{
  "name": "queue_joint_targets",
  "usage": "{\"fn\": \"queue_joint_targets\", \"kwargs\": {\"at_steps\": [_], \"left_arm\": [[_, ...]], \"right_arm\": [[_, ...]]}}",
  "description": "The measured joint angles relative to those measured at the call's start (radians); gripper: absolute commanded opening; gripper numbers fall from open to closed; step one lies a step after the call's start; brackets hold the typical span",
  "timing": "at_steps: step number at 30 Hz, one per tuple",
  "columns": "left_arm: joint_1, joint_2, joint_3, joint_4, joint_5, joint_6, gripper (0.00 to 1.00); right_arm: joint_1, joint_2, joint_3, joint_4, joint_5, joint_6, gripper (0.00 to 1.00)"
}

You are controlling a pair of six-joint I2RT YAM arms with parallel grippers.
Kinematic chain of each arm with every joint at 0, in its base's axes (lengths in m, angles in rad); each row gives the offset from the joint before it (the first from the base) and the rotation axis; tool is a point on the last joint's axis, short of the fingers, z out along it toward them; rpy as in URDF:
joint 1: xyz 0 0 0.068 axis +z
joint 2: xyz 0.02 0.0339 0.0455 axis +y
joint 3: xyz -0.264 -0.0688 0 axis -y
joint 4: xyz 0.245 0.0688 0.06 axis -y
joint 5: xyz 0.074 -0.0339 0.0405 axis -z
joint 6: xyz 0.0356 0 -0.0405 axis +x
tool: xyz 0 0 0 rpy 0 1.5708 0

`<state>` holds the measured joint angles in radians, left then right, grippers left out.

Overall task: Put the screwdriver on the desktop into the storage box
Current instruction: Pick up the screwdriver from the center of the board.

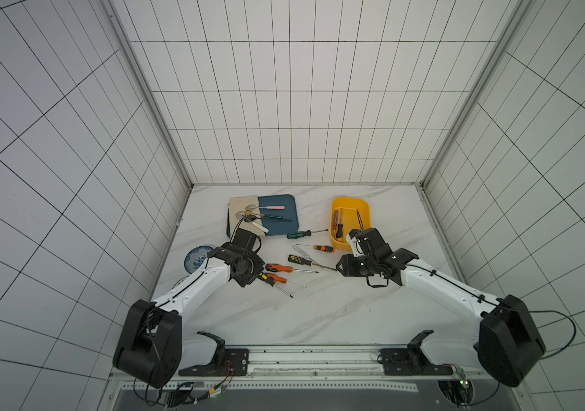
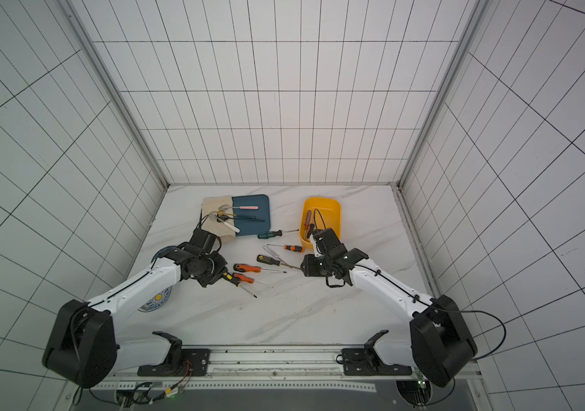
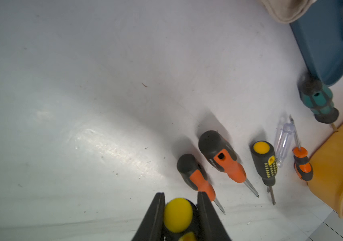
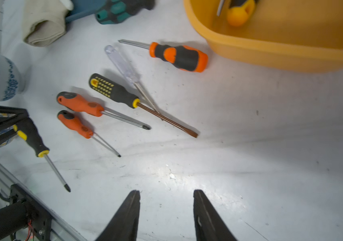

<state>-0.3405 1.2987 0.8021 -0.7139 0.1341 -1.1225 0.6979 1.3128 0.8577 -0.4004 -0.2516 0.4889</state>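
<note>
The left fingers [image 3: 156, 215] are clamped on the butt end of the black screwdriver with a yellow cap and collar [image 4: 33, 139]. It sits toward the left edge of the white marble-look desk [image 1: 319, 313], steel shaft pointing at the near edge. Whether it has left the surface cannot be told. The right fingers [image 4: 129, 212] stand apart and empty over bare desk, close to the near end of the yellow-orange plastic storage box [image 1: 350, 200]. The box stands toward the far right corner with a few screwdrivers inside.

- **Grip:** The hold is far back on the handle, so the long shaft could swing or droop during the carry and work the tool loose.
- **Neighbour:** An orange-and-grey-handled screwdriver [image 3: 195, 177] lies just beside the clamped fingers. A sideways start would likely nudge or roll it.
- **Route:** The way to the box passes over the other loose screwdrivers and ends where the right arm waits, so the two arms could collide unless it clears out.
- **Release:** The tool looks about as long as the box is wide. Released crosswise, it may bridge the rim and tip back onto the desk.
</note>
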Motion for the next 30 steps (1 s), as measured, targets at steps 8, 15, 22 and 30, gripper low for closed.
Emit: {"fn": "queue_joint_targets", "kwargs": {"at_steps": [8, 15, 22, 30], "left_arm": [[-0.063, 0.013, 0.081, 0.031, 0.045, 0.024, 0.00], [-0.122, 0.066, 0.168, 0.068, 0.077, 0.036, 0.00], [-0.175, 0.096, 0.209, 0.103, 0.117, 0.039, 0.00], [-0.189, 0.096, 0.210, 0.137, 0.155, 0.038, 0.00]], "right_arm": [[0.098, 0.097, 0.152, 0.018, -0.090, -0.100, 0.49], [0.152, 0.148, 0.219, 0.015, -0.167, -0.161, 0.49], [0.176, 0.197, 0.262, 0.013, -0.209, -0.190, 0.49], [0.192, 0.222, 0.271, 0.011, -0.233, -0.195, 0.47]]}}
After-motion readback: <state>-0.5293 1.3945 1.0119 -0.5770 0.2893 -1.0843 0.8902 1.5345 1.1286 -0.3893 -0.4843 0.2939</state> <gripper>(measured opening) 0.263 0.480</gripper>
